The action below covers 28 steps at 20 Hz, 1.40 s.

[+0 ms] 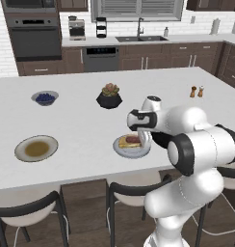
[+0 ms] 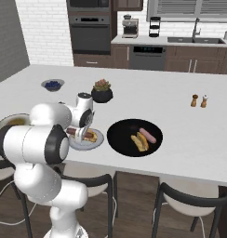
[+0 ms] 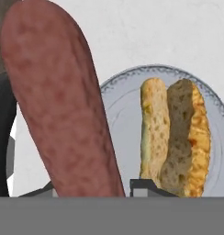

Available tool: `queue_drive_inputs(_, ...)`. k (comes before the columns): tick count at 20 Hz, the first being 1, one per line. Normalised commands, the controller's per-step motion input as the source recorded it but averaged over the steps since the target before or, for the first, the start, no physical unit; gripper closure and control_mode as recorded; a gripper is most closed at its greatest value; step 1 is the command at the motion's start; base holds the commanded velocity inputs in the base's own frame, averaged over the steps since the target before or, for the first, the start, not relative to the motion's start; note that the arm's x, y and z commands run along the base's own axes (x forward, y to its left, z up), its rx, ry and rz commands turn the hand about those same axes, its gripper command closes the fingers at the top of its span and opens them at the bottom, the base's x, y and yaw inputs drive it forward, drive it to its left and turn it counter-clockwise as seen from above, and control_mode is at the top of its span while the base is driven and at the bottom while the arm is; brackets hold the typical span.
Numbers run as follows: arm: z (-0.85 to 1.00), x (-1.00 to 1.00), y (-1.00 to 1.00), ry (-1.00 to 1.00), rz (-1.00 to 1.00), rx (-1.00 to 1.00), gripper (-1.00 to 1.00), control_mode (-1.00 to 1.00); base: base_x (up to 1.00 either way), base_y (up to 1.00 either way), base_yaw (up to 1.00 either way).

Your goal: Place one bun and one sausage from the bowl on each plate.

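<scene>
Clamping a sausage (image 3: pixel 58 105), the pincer (image 1: pixel 140 140) hovers over the grey plate's (image 3: pixel 127 119) bun (image 3: pixel 176 137), seen close from the hand.

My own arm hides part of the grey plate (image 1: pixel 123 150); the held sausage (image 3: pixel 58 105) runs past the hand view's edge, sitting between my jaws.

no text, label, brand, number or sign can be read anywhere in these views. the kitchen appliances along the back wall carry no legible markings at this size.
</scene>
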Motion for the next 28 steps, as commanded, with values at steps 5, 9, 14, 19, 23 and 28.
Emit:
queue_drive_inputs(5, -0.28, 0.04, 0.17, 0.01, 0.01, -0.06, 1.0, -1.0, 0.0, 0.0, 0.0)
queue_drive_inputs(9, -0.11, 0.0, 0.0, 0.0, 0.0, -0.03, 1.0, -1.0, 0.0, 0.0, 0.0)
queue_drive_inputs(14, -0.2, 0.01, 0.0, 0.0, 0.0, -0.03, 1.0, -1.0, 0.0, 0.0, 0.0)
queue_drive_inputs(19, -0.23, 0.1, 0.0, 0.0, 0.0, -0.03, 1.0, -1.0, 0.0, 0.0, 0.0)
queue_drive_inputs(23, -0.08, 0.15, -0.01, 0.0, 0.0, -0.01, 1.0, -1.0, 0.0, 0.0, 0.0)
queue_drive_inputs(28, -0.04, 0.22, -0.01, 0.0, 0.0, 0.0, 1.0, -1.0, 0.0, 0.0, 0.0)
